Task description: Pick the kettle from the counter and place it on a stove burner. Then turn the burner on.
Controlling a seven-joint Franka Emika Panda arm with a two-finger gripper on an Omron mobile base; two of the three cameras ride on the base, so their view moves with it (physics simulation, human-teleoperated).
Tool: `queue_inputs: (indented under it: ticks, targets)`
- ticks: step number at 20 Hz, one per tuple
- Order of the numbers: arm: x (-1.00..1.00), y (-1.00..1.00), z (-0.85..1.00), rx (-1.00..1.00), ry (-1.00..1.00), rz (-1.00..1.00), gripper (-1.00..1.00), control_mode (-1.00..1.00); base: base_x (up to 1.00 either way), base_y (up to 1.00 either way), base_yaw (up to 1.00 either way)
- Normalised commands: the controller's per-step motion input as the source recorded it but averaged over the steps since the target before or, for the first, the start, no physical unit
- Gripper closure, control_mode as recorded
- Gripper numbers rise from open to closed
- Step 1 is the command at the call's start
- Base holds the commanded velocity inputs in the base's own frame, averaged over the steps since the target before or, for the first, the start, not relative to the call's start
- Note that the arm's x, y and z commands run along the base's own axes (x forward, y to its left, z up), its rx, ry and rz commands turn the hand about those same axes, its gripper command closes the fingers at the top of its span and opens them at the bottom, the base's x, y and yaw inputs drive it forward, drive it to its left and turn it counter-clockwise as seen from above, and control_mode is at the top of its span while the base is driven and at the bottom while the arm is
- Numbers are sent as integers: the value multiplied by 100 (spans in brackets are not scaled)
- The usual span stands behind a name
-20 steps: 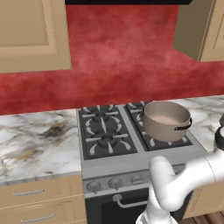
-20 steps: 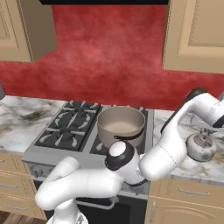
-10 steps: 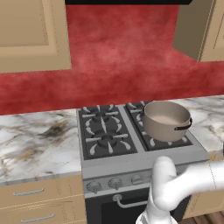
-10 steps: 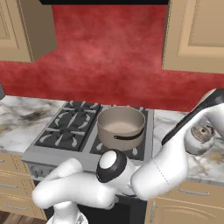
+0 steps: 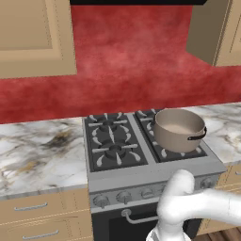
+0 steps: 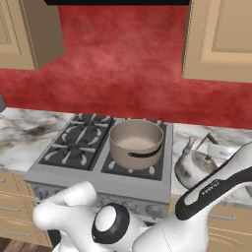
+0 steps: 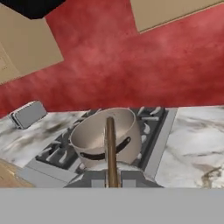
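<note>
The kettle (image 6: 194, 167) is held above the surface (image 6: 231, 140) just right of the stove. The pincer (image 7: 113, 178) looks closed around its thin upright handle (image 7: 110, 148). The kettle is probably light, smooth and slippery, so the handle is the best hold.

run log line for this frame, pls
phase: grasping kettle | pincer: closed on the kettle handle | kettle: held above counter right of stove | pot: on front right burner | left burners: free

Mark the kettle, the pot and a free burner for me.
kettle (image 6: 193, 169): right base view, on its rounded silvery body.
pot (image 5: 179, 130): left base view, on its tan side wall.
stove burner (image 5: 113, 150): left base view, on the centre of the front left grate.
</note>
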Motion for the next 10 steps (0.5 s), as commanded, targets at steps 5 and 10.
queue_inputs:
  ticks: [5, 10]
  targets:
    - [-39, 100, 60, 21, -35, 1, 100, -100, 0, 0, 0]
    - [-34, 100, 69, 23, -37, 0, 100, -100, 0, 0, 0]
